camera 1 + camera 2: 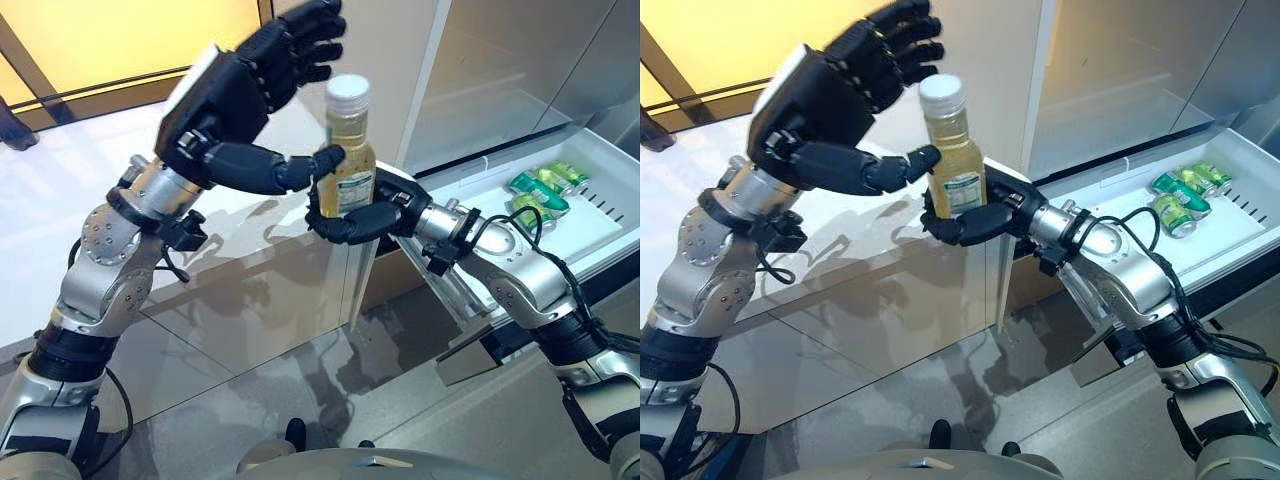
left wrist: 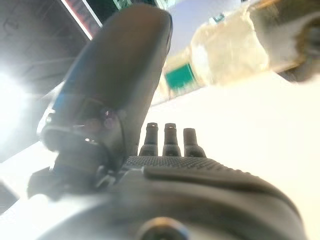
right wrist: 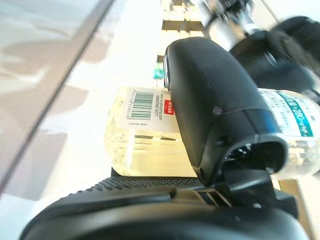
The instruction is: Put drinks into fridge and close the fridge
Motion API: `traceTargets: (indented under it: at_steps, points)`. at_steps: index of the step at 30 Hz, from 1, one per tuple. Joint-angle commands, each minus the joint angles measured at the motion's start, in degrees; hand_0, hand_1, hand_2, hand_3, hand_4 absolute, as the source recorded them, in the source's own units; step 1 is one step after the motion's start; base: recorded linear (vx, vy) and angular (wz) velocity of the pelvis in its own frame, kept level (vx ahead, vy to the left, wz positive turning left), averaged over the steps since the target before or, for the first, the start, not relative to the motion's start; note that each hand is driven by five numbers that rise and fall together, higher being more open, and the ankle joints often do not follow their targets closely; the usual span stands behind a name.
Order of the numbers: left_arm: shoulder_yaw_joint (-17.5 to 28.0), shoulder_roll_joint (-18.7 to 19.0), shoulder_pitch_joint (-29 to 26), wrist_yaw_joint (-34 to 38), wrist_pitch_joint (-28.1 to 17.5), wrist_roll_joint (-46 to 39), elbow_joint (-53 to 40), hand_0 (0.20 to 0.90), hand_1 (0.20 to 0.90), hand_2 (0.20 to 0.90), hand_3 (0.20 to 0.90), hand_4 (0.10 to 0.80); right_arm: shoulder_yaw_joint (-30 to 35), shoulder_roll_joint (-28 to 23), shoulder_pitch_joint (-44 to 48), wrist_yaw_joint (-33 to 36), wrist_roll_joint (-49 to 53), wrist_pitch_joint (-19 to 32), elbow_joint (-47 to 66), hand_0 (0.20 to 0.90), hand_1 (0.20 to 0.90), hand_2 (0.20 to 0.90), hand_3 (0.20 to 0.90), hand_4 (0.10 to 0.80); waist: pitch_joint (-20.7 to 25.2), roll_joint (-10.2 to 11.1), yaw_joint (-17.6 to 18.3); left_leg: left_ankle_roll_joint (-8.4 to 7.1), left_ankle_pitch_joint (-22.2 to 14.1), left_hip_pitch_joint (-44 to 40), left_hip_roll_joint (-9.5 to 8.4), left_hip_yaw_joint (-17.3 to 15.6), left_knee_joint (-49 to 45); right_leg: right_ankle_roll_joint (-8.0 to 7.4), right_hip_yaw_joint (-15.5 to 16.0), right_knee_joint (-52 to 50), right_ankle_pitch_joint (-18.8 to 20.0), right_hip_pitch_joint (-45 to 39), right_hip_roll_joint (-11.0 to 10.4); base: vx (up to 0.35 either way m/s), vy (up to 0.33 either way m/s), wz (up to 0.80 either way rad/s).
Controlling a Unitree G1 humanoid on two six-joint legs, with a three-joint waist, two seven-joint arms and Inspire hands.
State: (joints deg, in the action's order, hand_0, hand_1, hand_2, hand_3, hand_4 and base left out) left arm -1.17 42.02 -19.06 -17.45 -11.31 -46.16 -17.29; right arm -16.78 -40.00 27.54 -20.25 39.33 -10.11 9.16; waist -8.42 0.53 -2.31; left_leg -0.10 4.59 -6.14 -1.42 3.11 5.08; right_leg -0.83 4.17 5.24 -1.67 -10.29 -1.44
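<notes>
A clear bottle of pale yellow drink (image 1: 348, 140) with a white cap stands upright in mid-air, held low down by my right hand (image 1: 362, 218), whose fingers and thumb curl round it. The right wrist view shows the same bottle (image 3: 145, 140) under the thumb (image 3: 210, 100). My left hand (image 1: 235, 90) is beside it on the left, fingers spread and raised behind the cap, thumb tip touching the bottle's side. The bottle (image 2: 225, 50) shows past the left thumb (image 2: 120, 80). At the right the fridge drawer (image 1: 470, 195) stands pulled out.
Several green drink cans (image 1: 545, 188) lie in the white fridge drawer. Grey fridge door panels (image 1: 500, 70) rise behind it. A white-topped counter (image 1: 260, 290) lies below both hands, its right edge near the drawer.
</notes>
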Motion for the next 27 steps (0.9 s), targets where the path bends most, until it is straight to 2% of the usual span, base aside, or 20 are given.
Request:
traceTargets:
  at_steps: [1,5,7,11,16,20,25,27]
  points:
    - [2.77,-3.27,1.54,-5.56,-4.22,-11.12,-0.13,0.900,0.900,0.900,0.900,0.800,10.88,3.35,2.99,3.04,3.09,12.49,8.16,0.300,0.300,0.300,0.200,0.100,8.13,1.26,0.13,0.81,-6.43,-1.39,-2.12,2.00,-0.08,-2.96,1.80,-0.77,2.20,2.82,-0.22,-0.010,0.003,-0.03]
    - [1.63,-10.34,5.70,-15.12,5.21,-23.18,-2.65,0.900,0.900,0.900,0.900,0.800,14.53,4.18,-0.52,4.19,2.46,13.74,10.70,0.300,0.300,0.300,0.200,0.100,8.11,1.45,0.85,0.88,-6.80,-1.60,-2.08,1.86,-0.08,-2.98,1.25,-0.84,2.38,3.08,-0.10,0.015,-0.001,-0.03]
    - [0.40,-13.54,7.21,-20.52,7.92,-25.73,-2.51,0.900,0.900,0.900,0.900,0.800,15.81,3.98,-1.45,4.57,3.40,13.40,11.74,0.300,0.300,0.300,0.200,0.100,8.02,1.52,1.33,0.92,-7.03,-1.76,-2.00,1.47,-0.08,-2.96,1.02,-0.88,2.44,3.19,-0.08,0.012,0.005,-0.04]
    - [-2.22,-17.68,9.60,-31.04,18.74,-35.04,-2.28,0.900,0.900,0.900,0.900,0.800,17.37,3.72,-3.29,4.42,3.15,12.78,12.68,0.300,0.300,0.300,0.200,0.100,7.91,1.62,2.30,0.86,-7.33,-1.98,-1.90,0.76,-0.08,-2.87,0.24,-0.89,2.65,3.36,0.01,0.008,0.008,-0.06]
    - [-8.33,-22.79,13.41,-39.91,28.60,-41.42,-0.24,0.900,0.900,0.900,0.900,0.800,18.54,2.75,-5.12,3.70,5.13,10.18,13.59,0.300,0.300,0.300,0.200,0.100,7.54,1.79,3.39,0.96,-7.85,-2.25,-1.78,-0.19,-0.08,-2.71,-0.65,-1.03,2.83,3.67,0.21,0.007,0.011,-0.10]
    - [-11.89,-24.76,16.48,-42.95,30.91,-44.42,2.10,0.900,0.900,0.900,0.900,0.800,18.83,2.03,-7.33,2.38,5.10,8.09,13.88,0.300,0.300,0.300,0.200,0.100,7.02,2.03,4.19,1.13,-8.09,-2.32,-1.80,-0.90,-0.08,-2.60,-1.73,-1.23,3.03,4.03,0.39,-0.011,0.004,-0.08]
    - [-11.42,-26.48,21.61,-43.93,33.53,-45.08,7.04,0.900,0.900,0.900,0.900,0.800,21.72,1.90,-11.47,-1.52,7.22,6.04,14.89,0.300,0.300,0.300,0.200,0.100,6.58,2.39,4.98,1.20,-8.19,-2.28,-1.65,-2.07,-0.08,-2.69,-2.70,-1.46,3.15,4.45,0.53,-0.006,0.000,-0.10]
    - [-10.37,-27.57,24.12,-43.67,35.54,-41.70,11.47,0.900,0.900,0.900,0.900,0.800,23.27,1.39,-13.24,-3.75,8.65,4.48,15.75,0.300,0.300,0.300,0.200,0.100,6.39,2.65,5.28,1.20,-8.18,-2.23,-1.57,-2.58,-0.08,-2.75,-3.12,-1.65,3.16,4.68,0.64,-0.002,-0.007,-0.16]
